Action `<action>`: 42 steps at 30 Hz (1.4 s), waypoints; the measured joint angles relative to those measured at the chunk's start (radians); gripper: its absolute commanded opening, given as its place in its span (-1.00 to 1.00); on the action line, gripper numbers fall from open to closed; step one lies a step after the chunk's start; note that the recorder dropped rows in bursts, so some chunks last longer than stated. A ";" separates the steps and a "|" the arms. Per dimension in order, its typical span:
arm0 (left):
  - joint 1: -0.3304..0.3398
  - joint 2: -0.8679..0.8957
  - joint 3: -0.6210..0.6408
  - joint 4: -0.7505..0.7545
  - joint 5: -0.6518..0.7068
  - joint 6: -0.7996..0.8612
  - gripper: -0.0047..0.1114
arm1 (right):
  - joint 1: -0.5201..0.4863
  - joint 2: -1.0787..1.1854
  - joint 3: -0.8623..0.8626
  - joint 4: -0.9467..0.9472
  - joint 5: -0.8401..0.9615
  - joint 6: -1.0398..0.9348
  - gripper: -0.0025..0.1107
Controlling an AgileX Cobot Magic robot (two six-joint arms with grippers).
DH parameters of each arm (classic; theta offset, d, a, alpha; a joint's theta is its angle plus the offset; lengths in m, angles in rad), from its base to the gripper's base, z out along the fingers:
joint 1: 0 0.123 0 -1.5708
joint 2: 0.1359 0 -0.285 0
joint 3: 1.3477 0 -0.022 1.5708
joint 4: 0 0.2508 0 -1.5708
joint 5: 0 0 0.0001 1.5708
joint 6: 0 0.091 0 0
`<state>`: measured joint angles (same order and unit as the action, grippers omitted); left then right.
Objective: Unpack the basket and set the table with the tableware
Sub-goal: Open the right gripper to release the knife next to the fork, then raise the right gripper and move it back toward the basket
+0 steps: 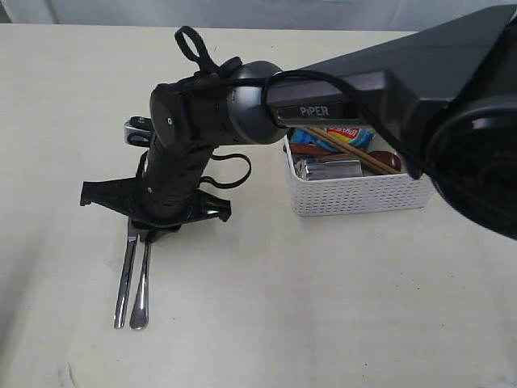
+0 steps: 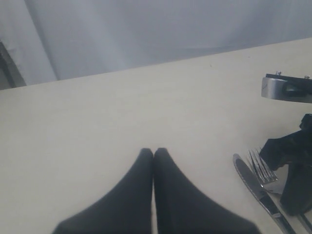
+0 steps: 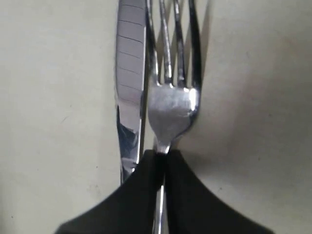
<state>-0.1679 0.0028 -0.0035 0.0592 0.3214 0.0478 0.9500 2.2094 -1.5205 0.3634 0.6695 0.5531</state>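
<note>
- Exterior view: My right fingers (image 1: 145,229) are well apart from the basket (image 1: 355,198), out past its left side here. They sit low over the fork (image 1: 143,283) and the knife (image 1: 123,283). These two lie side by side on the surface (image 1: 283,323). The basket has the chopsticks (image 1: 347,149), a steel cup (image 1: 327,168) and a blue bag (image 1: 349,133) in it.
- Left wrist view: My left fingers (image 2: 131,200) are pressed together with nothing between them. They hang over a bare bit of the pale cream surface, far from the basket. Behind the edge of the surface is a pale grey curtain or wall (image 2: 146,34).
- Right wrist view: My right fingers pinch the thin neck of the fork. The fork lies just beside the knife, and both point the same way. I think the fork is down now, so the job is to let go nicely. I should open only a little, then lift straight up. That way I do not drag the fork or bump the knife. After that, back to the basket for more.
</note>
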 measured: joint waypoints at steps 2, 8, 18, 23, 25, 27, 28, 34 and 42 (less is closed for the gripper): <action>0.000 0.000 0.000 0.000 0.000 0.000 -0.92 | 0.000 0.000 0.000 0.002 0.000 0.000 -0.94; 0.000 0.000 0.000 0.000 0.000 0.000 -0.92 | 0.000 0.000 0.000 0.009 0.004 0.000 -0.30; 0.000 0.000 0.000 0.000 0.000 0.000 -0.92 | -0.003 -0.013 -0.005 -0.034 0.019 0.000 -0.22; 0.000 0.000 0.000 0.000 0.000 0.000 -0.92 | -0.043 -0.056 -0.032 -0.133 0.144 -0.005 -0.22; 0.000 0.000 0.000 0.000 0.000 0.000 -0.92 | -0.066 -0.081 -0.039 -0.172 0.194 -0.029 -0.22; 0.000 0.000 0.000 0.000 0.000 0.000 -0.92 | -0.088 -0.112 -0.041 -0.199 0.231 -0.063 -0.22; 0.000 0.000 0.000 0.000 0.000 0.000 -0.92 | -0.099 -0.132 -0.041 -0.211 0.250 -0.084 -0.22; 0.000 0.000 0.000 0.000 0.000 0.000 -0.92 | -0.150 -0.260 -0.041 -0.328 0.339 -0.157 -0.22; 0.000 0.000 0.000 0.000 0.000 0.000 -0.92 | -0.224 -0.335 -0.042 -0.583 0.407 -0.218 -0.22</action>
<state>-0.1679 0.0028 -0.0035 0.0592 0.3214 0.0478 0.7262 1.8748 -1.5622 -0.2196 1.0766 0.3352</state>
